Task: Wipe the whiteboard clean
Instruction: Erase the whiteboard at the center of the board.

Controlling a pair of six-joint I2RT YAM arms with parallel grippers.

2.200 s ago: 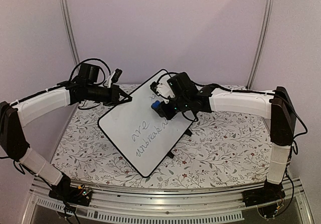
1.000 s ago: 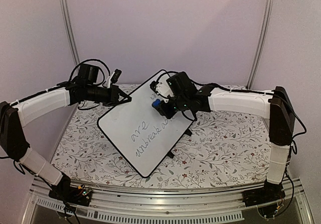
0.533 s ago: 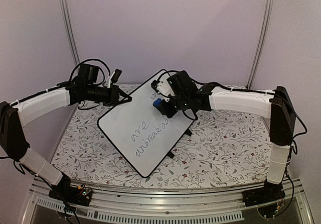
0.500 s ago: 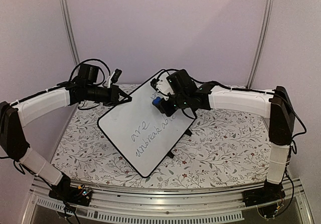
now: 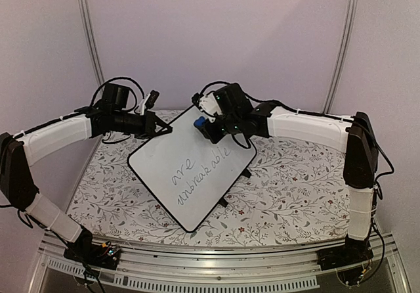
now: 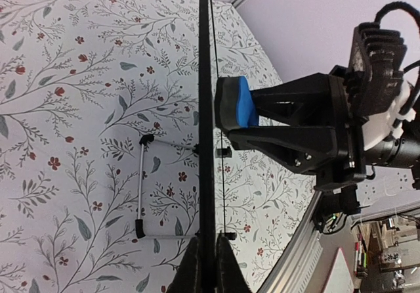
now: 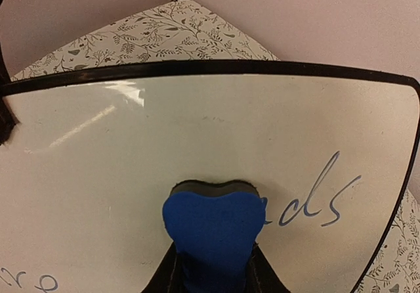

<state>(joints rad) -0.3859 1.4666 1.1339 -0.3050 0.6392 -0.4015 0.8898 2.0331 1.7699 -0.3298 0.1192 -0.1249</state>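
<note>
The whiteboard point(image 5: 187, 175), tilted up over the flowered table point(image 5: 295, 188) with writing across its middle, is steadied on its wire stand by the left gripper point(image 5: 167, 129) pinching its rim, so a hard push from the blue eraser point(image 5: 199, 123) clamped in the right gripper point(image 5: 207, 130) could twist it loose.

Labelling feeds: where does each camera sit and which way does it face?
Top external: high behind the bases, looking down at the whiteboard; both arms show.
Left wrist: looks along its edge, clamped in the left gripper.
Right wrist: faces the writing; right gripper holds the blue eraser.
Shared: both wrist views show the eraser.
</note>
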